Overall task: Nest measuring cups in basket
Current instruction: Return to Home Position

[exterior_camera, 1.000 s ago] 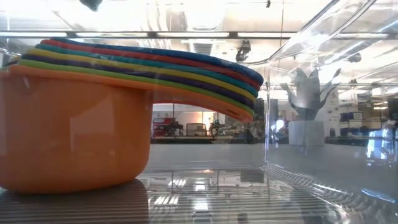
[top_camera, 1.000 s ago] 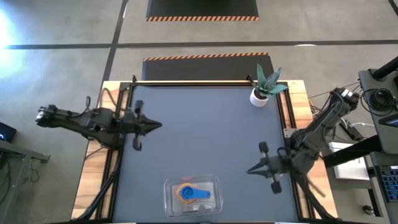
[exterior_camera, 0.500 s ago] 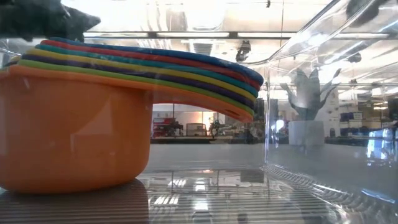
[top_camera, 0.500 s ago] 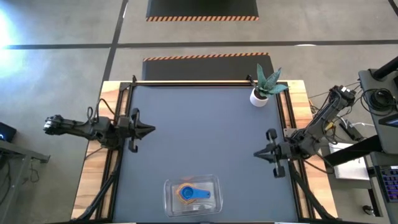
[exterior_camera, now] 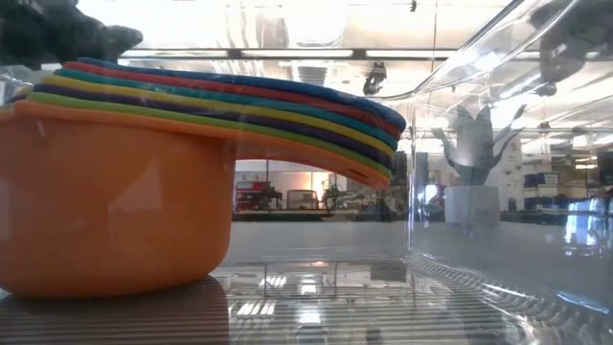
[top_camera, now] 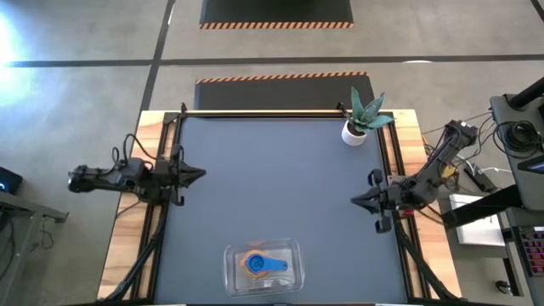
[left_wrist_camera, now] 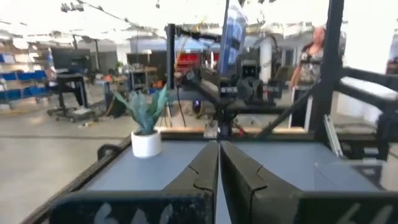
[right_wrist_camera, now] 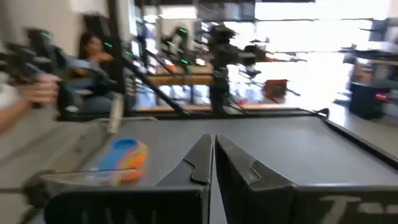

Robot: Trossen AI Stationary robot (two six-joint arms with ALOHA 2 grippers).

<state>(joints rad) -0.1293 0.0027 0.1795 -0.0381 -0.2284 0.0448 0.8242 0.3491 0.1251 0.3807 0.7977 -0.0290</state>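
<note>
The measuring cups (top_camera: pixel 260 264) sit stacked one inside another in the clear basket (top_camera: pixel 234 255) near the table's near edge; the orange cup is outermost and the blue one on top. In the low view the stack (exterior_camera: pixel 124 192) stands on the basket floor, with the flat handles fanned to one side (exterior_camera: pixel 364 129). My left gripper (top_camera: pixel 201 175) is shut at the table's left edge, far from the basket. My right gripper (top_camera: pixel 355 201) is shut at the right edge. The right wrist view shows the cups (right_wrist_camera: pixel 124 158) off to one side.
A white pot with a green plant (top_camera: pixel 355 129) stands at the table's far right corner. The dark table top (top_camera: pixel 272 178) lies between the two arms. People show in the room beyond the table in both wrist views.
Both arms have drawn back outward: the left gripper toward the table's left edge, the right gripper toward the far side and slightly toward the right edge. The cups and basket have stayed where they were.
</note>
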